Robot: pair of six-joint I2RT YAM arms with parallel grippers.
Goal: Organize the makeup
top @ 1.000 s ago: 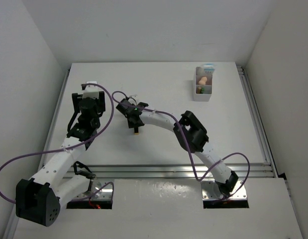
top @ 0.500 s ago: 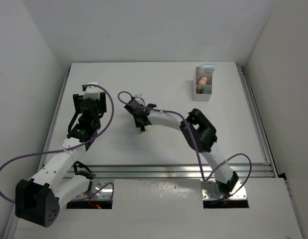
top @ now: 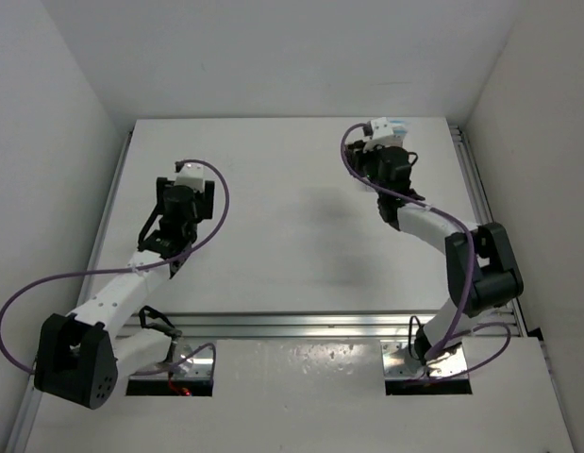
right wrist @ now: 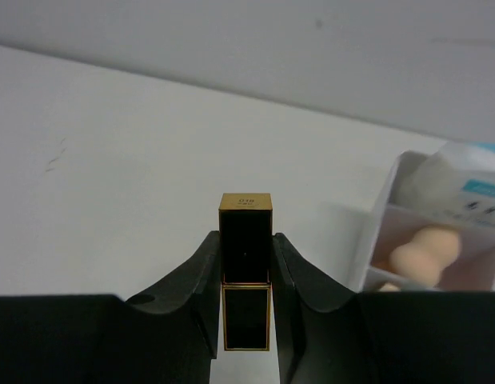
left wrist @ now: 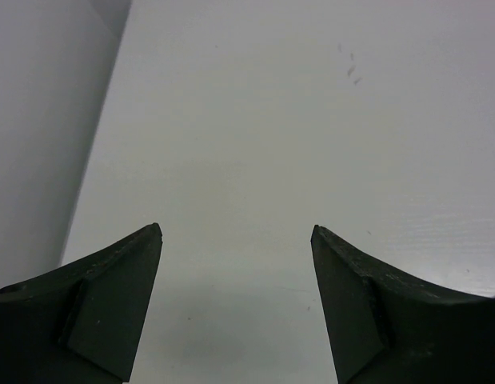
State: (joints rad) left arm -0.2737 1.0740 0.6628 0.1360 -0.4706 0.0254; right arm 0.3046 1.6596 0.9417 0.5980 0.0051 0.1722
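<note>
Claw on right [right wrist: 245, 242] grips one lipstick tube [right wrist: 245, 214].

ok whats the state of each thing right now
left pincer: open, empty
right pincer: shut on lipstick tube
lipstick tube: gripped, not yet in tray
tray: partly filled
sponge: lying in a tray compartment
packet: in the next compartment

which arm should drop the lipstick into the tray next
Right. The right gripper is shut on the lipstick beside the tray; the left gripper is open, empty and far from it.
</note>
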